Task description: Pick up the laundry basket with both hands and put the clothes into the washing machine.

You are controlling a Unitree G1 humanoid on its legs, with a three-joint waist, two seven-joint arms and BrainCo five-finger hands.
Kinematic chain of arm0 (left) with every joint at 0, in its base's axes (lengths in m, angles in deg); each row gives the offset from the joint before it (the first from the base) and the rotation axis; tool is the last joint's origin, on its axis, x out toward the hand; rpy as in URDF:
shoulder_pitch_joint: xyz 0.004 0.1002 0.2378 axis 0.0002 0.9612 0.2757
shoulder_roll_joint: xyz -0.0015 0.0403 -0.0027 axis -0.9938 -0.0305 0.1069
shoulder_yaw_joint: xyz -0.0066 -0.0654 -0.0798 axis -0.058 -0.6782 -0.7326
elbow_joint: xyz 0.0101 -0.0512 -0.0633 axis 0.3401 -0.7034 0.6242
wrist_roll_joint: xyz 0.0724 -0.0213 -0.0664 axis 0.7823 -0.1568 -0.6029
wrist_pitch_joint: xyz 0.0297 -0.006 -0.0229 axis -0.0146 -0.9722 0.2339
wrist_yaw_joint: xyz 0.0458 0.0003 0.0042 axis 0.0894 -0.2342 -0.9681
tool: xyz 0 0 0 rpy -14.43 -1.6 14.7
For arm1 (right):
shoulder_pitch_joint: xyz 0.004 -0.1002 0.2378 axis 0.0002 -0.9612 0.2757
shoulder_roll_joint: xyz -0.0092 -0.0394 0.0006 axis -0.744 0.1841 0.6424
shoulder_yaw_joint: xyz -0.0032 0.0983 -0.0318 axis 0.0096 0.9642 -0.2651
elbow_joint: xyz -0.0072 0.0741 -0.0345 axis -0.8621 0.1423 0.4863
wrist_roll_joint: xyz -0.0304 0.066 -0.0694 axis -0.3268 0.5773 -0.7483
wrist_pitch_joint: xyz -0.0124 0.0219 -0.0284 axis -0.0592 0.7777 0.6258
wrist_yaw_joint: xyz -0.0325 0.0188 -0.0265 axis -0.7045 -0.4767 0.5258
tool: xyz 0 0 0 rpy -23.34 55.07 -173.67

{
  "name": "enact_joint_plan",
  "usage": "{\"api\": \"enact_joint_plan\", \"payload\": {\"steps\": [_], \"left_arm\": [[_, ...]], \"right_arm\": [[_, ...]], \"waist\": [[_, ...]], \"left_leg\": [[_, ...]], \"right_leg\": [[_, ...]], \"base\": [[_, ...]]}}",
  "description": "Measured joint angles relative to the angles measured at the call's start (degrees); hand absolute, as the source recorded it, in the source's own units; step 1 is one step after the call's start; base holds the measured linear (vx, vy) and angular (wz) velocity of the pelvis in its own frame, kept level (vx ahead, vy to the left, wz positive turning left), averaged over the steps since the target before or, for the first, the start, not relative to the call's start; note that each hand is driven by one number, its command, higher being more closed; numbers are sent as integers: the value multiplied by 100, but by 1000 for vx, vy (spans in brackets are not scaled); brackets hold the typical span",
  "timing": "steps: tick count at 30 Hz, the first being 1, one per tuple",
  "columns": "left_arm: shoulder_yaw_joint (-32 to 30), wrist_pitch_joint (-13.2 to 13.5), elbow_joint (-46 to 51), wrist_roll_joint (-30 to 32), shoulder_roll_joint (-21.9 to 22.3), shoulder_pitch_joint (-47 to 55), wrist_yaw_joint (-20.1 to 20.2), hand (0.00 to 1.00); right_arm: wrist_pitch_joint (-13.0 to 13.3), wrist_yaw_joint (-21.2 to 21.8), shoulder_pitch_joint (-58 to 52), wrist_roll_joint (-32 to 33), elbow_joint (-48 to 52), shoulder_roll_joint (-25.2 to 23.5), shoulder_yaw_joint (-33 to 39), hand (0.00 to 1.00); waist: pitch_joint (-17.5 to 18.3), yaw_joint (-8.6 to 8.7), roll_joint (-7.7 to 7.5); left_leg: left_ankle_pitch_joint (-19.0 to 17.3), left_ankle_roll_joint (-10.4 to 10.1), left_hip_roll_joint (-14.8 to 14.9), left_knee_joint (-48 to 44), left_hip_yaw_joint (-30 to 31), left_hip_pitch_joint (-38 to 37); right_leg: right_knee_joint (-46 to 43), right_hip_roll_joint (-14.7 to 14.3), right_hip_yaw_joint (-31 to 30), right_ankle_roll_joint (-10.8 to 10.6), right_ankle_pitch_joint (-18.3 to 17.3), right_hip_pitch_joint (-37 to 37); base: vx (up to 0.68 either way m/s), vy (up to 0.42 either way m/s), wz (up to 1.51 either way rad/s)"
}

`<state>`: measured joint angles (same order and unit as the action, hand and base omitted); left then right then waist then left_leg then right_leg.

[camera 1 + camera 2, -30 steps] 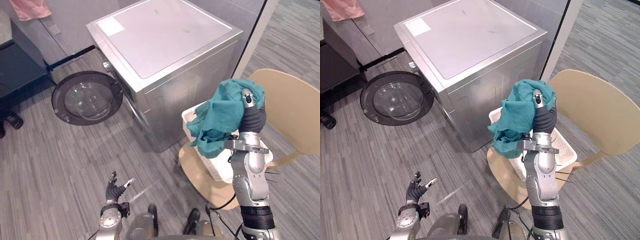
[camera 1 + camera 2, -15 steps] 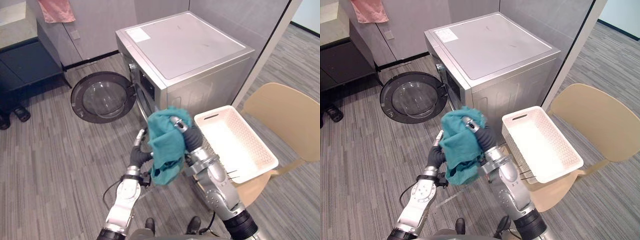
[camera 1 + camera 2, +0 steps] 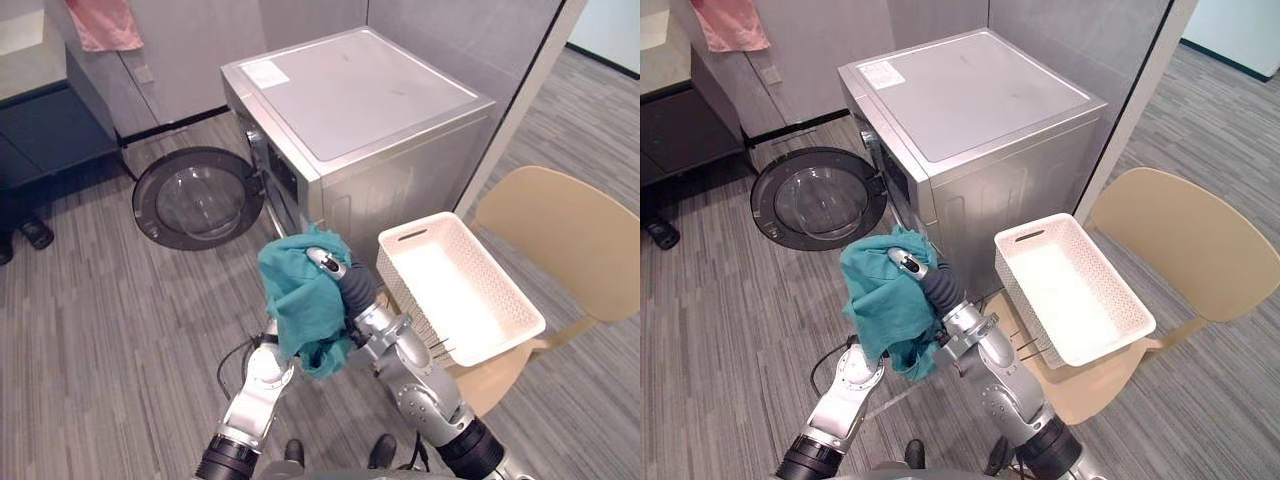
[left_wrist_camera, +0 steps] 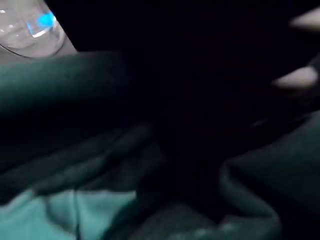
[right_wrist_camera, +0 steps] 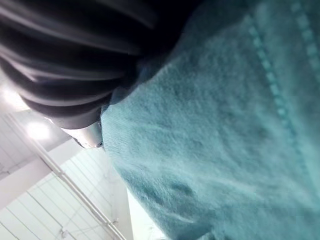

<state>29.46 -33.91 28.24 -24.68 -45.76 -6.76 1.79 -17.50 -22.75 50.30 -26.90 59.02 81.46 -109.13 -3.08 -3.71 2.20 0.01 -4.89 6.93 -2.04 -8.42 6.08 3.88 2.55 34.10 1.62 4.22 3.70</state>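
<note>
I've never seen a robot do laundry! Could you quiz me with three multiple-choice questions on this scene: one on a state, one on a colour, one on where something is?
1. The washing machine's round door is:
A shut; B swung open; C taken off.
2. The cloth hanging from the right hand is:
A pink; B white; C teal.
3. The white basket sits:
A on the tan chair; B on top of the washing machine; C in the right hand.

Answers:
1. B, the door stands out to the side of the machine's front.
2. C, the cloth held up in front of the machine is teal.
3. A, the basket rests on the chair's seat, with nothing in it.
</note>
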Motion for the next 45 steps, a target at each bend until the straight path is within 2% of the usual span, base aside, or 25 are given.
{"api": "enact_joint_plan", "payload": {"steps": [1,3,4,6,8,10,11,12,13,15,18,21,23,24,26,29,30,33,35,36,39,41,42,44,45], "left_arm": [[-1,14,-2,-73,36,2,-1,100],[-55,20,-2,-190,100,47,-2,100],[-212,49,1,-312,235,177,0,100],[-340,88,29,-392,236,426,10,100],[-433,92,38,-471,235,652,29,100],[-599,90,74,-529,306,978,52,100],[-659,89,104,-566,303,1070,56,100],[-693,79,144,-571,292,1118,54,100],[-814,73,249,-579,296,1236,44,100],[-1077,69,318,-650,191,1334,19,100],[-1193,48,320,-691,177,1334,23,100],[-1232,21,323,-697,160,1344,43,100],[-1214,4,317,-704,137,1404,114,100],[-1204,-18,276,-706,205,1426,166,100],[-1184,-38,311,-785,359,1529,188,100],[-1201,-54,374,-879,495,1783,305,100],[-1088,-56,415,-918,489,1825,358,100],[-1007,-55,542,-917,525,1800,539,100],[-1020,-65,556,-913,516,1801,543,100],[-1019,-79,556,-910,515,1803,542,100],[-1003,-87,553,-908,492,1790,538,100],[-936,-84,476,-908,467,1792,539,100],[-841,-83,363,-908,429,1786,553,100],[-770,-108,53,-906,65,1638,674,100],[-770,-124,-1,-903,14,1582,689,100]], "right_arm": [[9,-33,-59,-148,2,39,234,0],[18,-105,-172,-383,19,93,627,0],[16,-223,-248,-604,12,209,944,0],[4,-330,-400,-1049,13,266,1214,0],[-1,-360,-562,-1555,16,258,1271,0],[3,-457,-791,-2247,21,107,1537,0],[4,-522,-895,-2472,20,80,1718,0],[5,-555,-944,-2560,20,67,1798,0],[9,-619,-1041,-2730,14,50,1970,0],[19,-751,-1141,-2955,15,-89,2169,0],[21,-815,-1162,-3185,-28,-114,2365,0],[20,-933,-1311,-3390,-82,-131,2437,0],[12,-954,-1711,-3584,-79,-172,2515,0],[0,-954,-1801,-3593,-95,-142,2553,0],[-43,-954,-2012,-3597,-98,-104,2558,0],[-92,-1022,-2297,-3648,157,-127,2442,0],[-94,-1062,-2393,-3649,362,-146,2459,0],[-87,-1177,-2485,-3776,630,-176,2506,0],[-116,-1200,-2387,-3817,563,-174,2521,0],[-115,-1215,-2378,-3820,516,-175,2521,0],[-119,-1261,-2173,-3827,-247,-147,2536,0],[-136,-1243,-2112,-3832,-819,-71,2563,0],[-144,-1181,-2102,-3830,-1206,-14,2562,0],[-274,-1006,-2088,-3906,-2259,-158,2556,0],[-295,-979,-2077,-4005,-2444,-172,2554,0]], "waist": [[-10,7,-24],[-28,16,-38],[-31,-6,57],[-37,-23,29],[-45,-20,-2],[-128,-1,-99],[-161,30,-151],[-198,71,-180],[-291,177,-194],[-364,324,-288],[-506,342,-231],[-545,455,-183],[-507,623,-333],[-507,628,-164],[-527,602,-26],[-601,426,63],[-623,403,21],[-669,275,-91],[-670,246,-87],[-672,229,-93],[-638,126,-76],[-539,123,46],[-469,123,101],[-248,178,-403],[-255,192,-464]], "left_leg": [[-146,598,33,-157,-614,211],[-306,813,287,-501,-1624,359],[-135,609,428,-590,-1858,409],[-26,377,329,-473,-1753,371],[-12,354,185,-384,-1540,281],[-255,455,-136,-542,-1302,164],[-457,560,-305,-685,-1082,156],[-567,649,-406,-742,-964,144],[-683,750,-472,-813,-681,85],[-757,811,-487,-817,-285,45],[-885,754,-457,-765,41,-157],[-985,450,-432,-701,296,-487],[-1346,148,-522,-828,694,-724],[-1436,80,-405,-931,776,-768],[-1482,6,-172,-1827,700,-469],[-1103,-172,601,-5075,441,572],[-1189,-42,769,-5618,234,887],[-1408,312,862,-5234,-191,1467],[-1404,304,741,-3979,-55,1639],[-1388,278,647,-3547,119,1619],[-1047,-142,283,-1845,1216,1443],[-590,-87,253,-1453,1373,1337],[-104,-270,237,-1508,1403,1313],[-433,24,-171,-1642,925,1292],[-481,85,-240,-1666,792,1255]], "right_leg": [[-36,114,287,-10,-36,37],[-114,245,563,-78,-116,68],[-239,282,792,-164,-178,66],[-407,409,922,-255,-238,49],[-611,608,1078,-370,-310,6],[-2007,1412,1163,-549,-929,106],[-2891,1845,933,-286,-1090,284],[-3348,2021,642,-168,-1076,409],[-4099,2168,-202,84,-1076,774],[-4222,1599,-1304,-121,-1499,1189],[-3522,938,-1770,-180,-1550,1703],[-2448,541,-1703,-238,-1147,1925],[-2260,481,-1848,112,-266,1920],[-2437,436,-1732,40,-474,1890],[-2574,306,-1566,126,-889,1734],[-2400,-192,-1538,406,-1292,783],[-2211,-265,-1551,415,-1367,433],[-1837,-276,-1769,414,-1382,30],[-1656,-303,-1987,402,-1386,-149],[-1639,-304,-2061,383,-1397,-196],[-1652,-284,-2569,23,-1609,-386],[-1652,-302,-2833,-236,-1760,-488],[-1669,-301,-2979,-390,-1863,-492],[-1822,289,-3275,-665,-2044,-340],[-1922,383,-3320,-699,-2040,-314]], "base": [[-53,69,96],[16,150,110],[55,163,94],[61,211,53],[155,249,54],[178,264,88],[101,230,87],[103,204,101],[136,127,102],[220,57,107],[247,-24,65],[400,-110,65],[459,-194,94],[399,-161,68],[463,-194,24],[538,-234,-19],[557,-202,-28],[356,-94,-31],[335,11,-48],[335,124,-73],[271,181,-88],[295,335,-80],[216,297,-67],[314,363,-58],[355,367,-56]]}}
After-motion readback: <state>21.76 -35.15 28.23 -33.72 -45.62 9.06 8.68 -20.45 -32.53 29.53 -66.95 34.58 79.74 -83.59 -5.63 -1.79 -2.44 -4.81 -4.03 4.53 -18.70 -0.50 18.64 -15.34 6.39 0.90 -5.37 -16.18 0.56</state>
